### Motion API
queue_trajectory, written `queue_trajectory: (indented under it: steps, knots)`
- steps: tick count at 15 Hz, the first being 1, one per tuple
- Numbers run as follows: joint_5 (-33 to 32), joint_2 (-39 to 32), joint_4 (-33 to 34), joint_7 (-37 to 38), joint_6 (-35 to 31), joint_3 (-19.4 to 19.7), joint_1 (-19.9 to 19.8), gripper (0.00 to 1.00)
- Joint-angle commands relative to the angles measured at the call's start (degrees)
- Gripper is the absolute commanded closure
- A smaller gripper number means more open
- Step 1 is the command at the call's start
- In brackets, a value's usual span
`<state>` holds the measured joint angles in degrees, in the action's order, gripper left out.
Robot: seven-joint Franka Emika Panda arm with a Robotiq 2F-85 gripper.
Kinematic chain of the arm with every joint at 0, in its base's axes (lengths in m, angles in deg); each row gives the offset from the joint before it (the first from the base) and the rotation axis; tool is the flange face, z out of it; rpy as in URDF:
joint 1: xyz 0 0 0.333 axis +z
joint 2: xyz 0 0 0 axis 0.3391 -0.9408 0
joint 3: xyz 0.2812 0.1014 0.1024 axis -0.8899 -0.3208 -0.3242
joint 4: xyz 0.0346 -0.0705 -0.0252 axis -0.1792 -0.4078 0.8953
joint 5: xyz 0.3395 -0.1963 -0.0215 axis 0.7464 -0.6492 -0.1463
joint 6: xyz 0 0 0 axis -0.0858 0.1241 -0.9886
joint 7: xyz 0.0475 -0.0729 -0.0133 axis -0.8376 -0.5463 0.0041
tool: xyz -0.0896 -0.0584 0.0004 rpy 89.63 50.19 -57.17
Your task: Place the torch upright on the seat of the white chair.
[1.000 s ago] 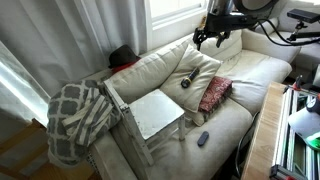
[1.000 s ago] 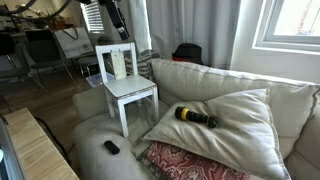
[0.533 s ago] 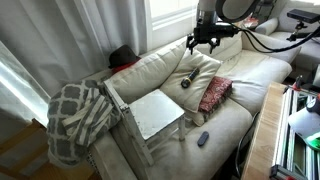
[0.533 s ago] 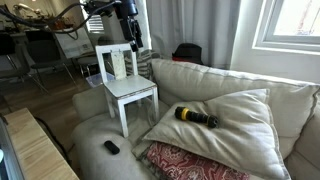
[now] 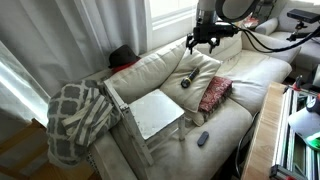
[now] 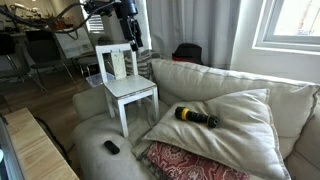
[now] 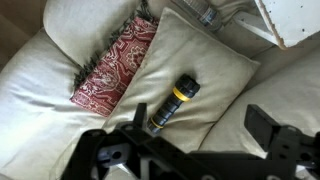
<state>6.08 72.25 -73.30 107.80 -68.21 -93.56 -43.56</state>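
Hovering over the sofa [image 5: 252,72], gripper [image 5: 207,40] spread wide and empty, seemingly lining up a grasp | torch [image 7: 172,106] lies flat on cushion [image 7: 215,58], well below | chair [image 6: 132,90] stands on sofa nearby, seat level for receiving it.

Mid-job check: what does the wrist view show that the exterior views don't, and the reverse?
Wrist only: the close look down past the open fingers at the pillow. Exterior only: the whole chair with its seat, the blanket in an exterior view, and the gripper hanging high above the sofa. Shared: the torch lying flat on the pillow, beside the red cushion.
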Motion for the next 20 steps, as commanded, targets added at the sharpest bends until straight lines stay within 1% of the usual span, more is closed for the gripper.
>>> queue_trajectory:
  steps: [1,2,3,4,5,6,7,8,10,13,14,15,16,18,20]
  knots:
    - [-4.5,-5.1,3.6,2.5,2.9,10.5,8.1,0.00]
    - [-3.8,-8.9,6.2,0.0,3.5,13.5,9.1,0.00]
    - [-2.9,-11.8,8.0,-2.9,2.4,16.2,10.0,0.00]
    - [-3.4,-14.2,10.1,-2.6,2.7,18.7,11.1,0.00]
    - [-0.5,-17.5,12.3,-7.0,1.9,20.8,11.6,0.00]
    - [-0.8,-19.9,14.3,-8.3,1.1,22.9,12.5,0.00]
    - [1.6,-22.8,16.3,-12.7,-0.1,24.1,12.5,0.00]
    - [3.2,-25.7,18.6,-15.5,-0.7,25.3,12.6,0.00]
    - [8.4,-31.1,23.3,-20.2,-1.8,26.9,12.3,0.00]
    - [17.9,-38.0,29.4,-23.1,-4.0,27.7,11.5,0.00]
    - [20.4,-39.7,31.2,-23.1,-4.1,28.1,11.5,0.00]
    - [24.5,-40.5,33.2,-22.0,0.5,27.8,11.3,0.00]
    - [21.7,-37.1,28.6,-23.4,-2.6,30.1,13.7,0.00]
    - [24.7,-39.6,31.4,-23.2,-1.2,29.9,13.4,0.00]
    - [25.4,-40.2,32.3,-23.2,-1.0,29.9,13.3,0.00]
